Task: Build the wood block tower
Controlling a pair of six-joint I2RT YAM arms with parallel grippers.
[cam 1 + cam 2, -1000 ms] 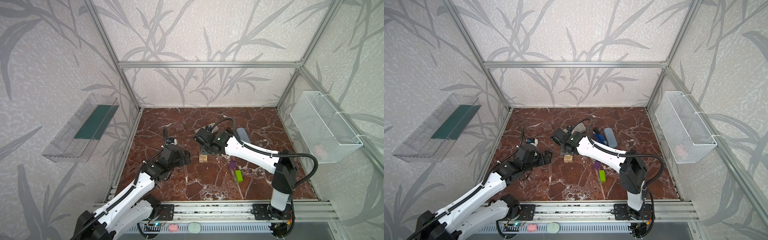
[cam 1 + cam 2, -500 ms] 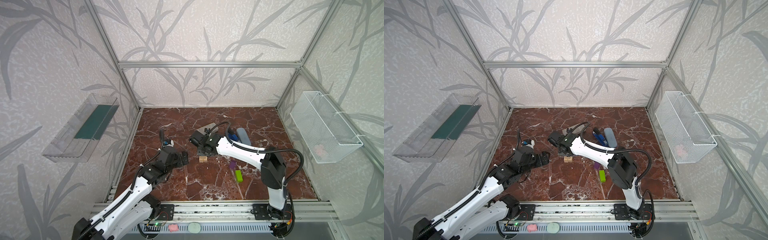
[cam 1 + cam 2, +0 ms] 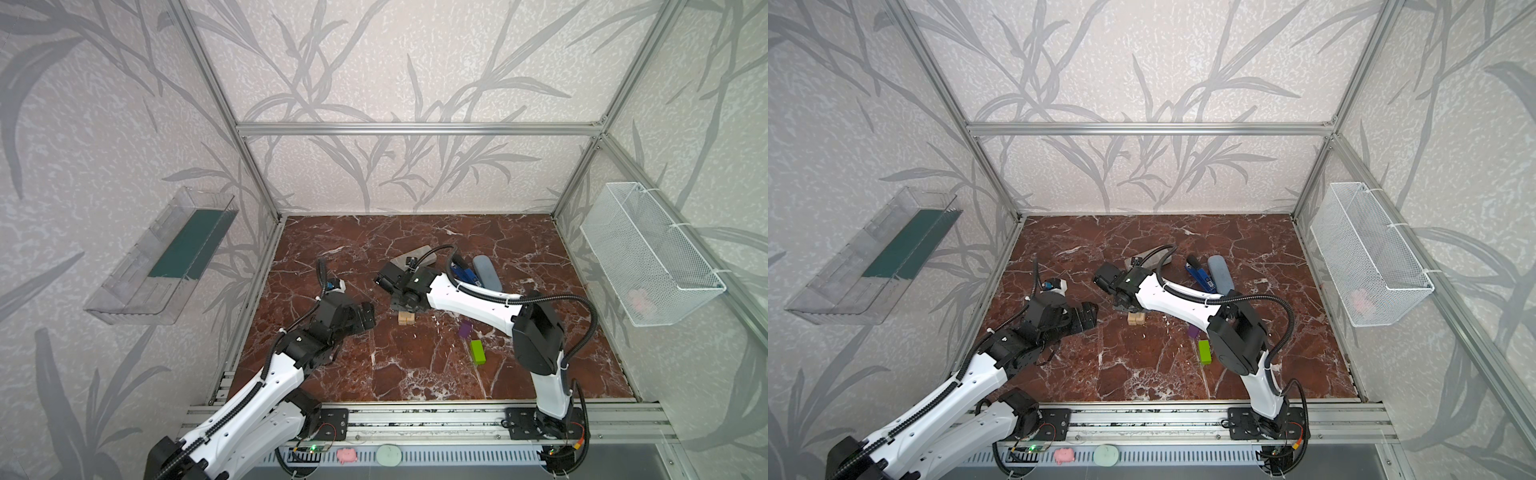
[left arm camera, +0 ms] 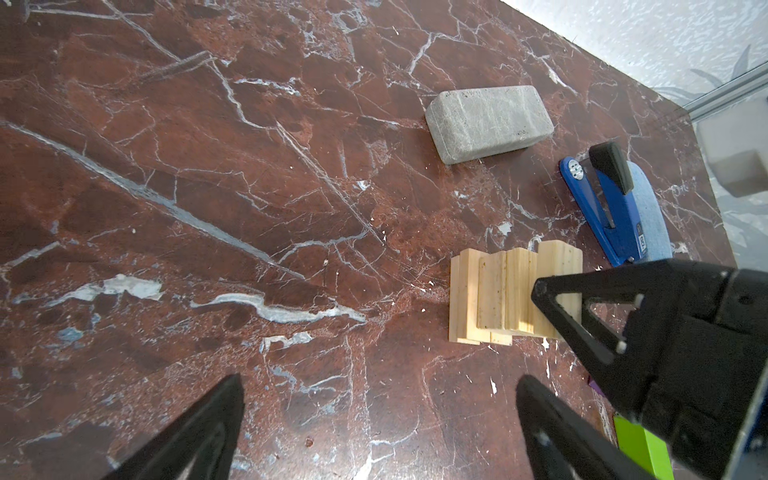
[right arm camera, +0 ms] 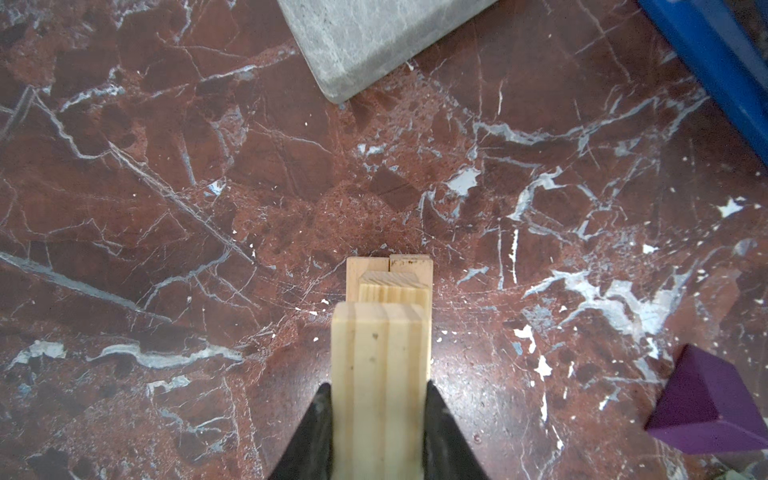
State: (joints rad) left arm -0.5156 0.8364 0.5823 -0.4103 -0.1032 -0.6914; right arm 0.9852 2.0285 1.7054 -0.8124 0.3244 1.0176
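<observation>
Right gripper (image 5: 378, 388) clamps a pale rectangular wood block (image 5: 380, 353), hiding most of the stacked pale tower (image 5: 390, 266); left gripper (image 4: 380, 378) gapes wide over open red marble tabletop (image 4: 208, 166).

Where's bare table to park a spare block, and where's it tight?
Free: the back strip behind the slab; the front middle between left arm and green block; the right side past the stapler. Tight: around the tower, with the right gripper holding a pale block over it, left gripper open beside it, purple block close.
</observation>
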